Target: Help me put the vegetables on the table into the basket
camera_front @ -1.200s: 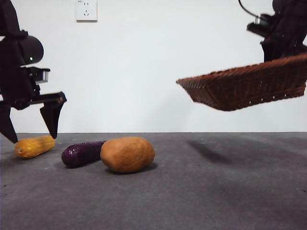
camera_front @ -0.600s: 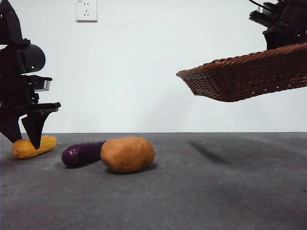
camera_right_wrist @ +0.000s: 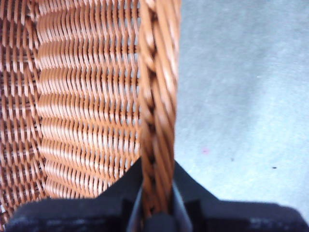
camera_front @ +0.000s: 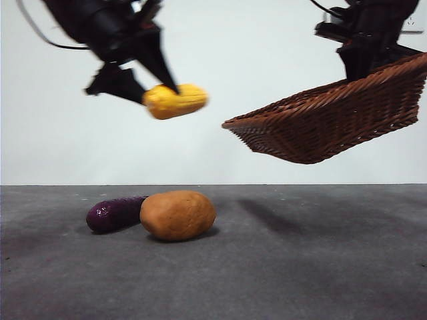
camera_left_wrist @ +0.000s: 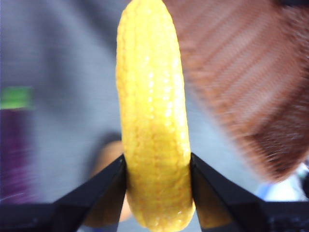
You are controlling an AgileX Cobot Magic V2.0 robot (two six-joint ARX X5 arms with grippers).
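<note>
The left gripper (camera_front: 155,85) holds the yellow corn cob (camera_front: 175,101) in mid-air, well above the dark grey table (camera_front: 300,267). Its two black jaws press against the cob's opposite sides near one end, and the rest of the cob sticks out past the jaw tips toward the basket (camera_front: 320,127). In the left wrist view the corn cob (camera_left_wrist: 152,121) fills the middle, clamped between the jaws.

The right gripper (camera_front: 363,57) holds the brown woven basket off the table, tilted so its low end points toward the corn. In the right wrist view the jaws are closed tight on the braided rim (camera_right_wrist: 158,111), one jaw inside the basket and one outside.

The purple eggplant (camera_front: 113,213) and the tan-orange potato (camera_front: 177,215) lie on the table below the corn, with a gap between them, the potato nearer the camera.

The basket's far end is cut off by the picture's edge in the front view. Behind the corn in the left wrist view, the basket, eggplant and potato are only blurred patches of colour. The inside of the basket is hidden from the front view.
</note>
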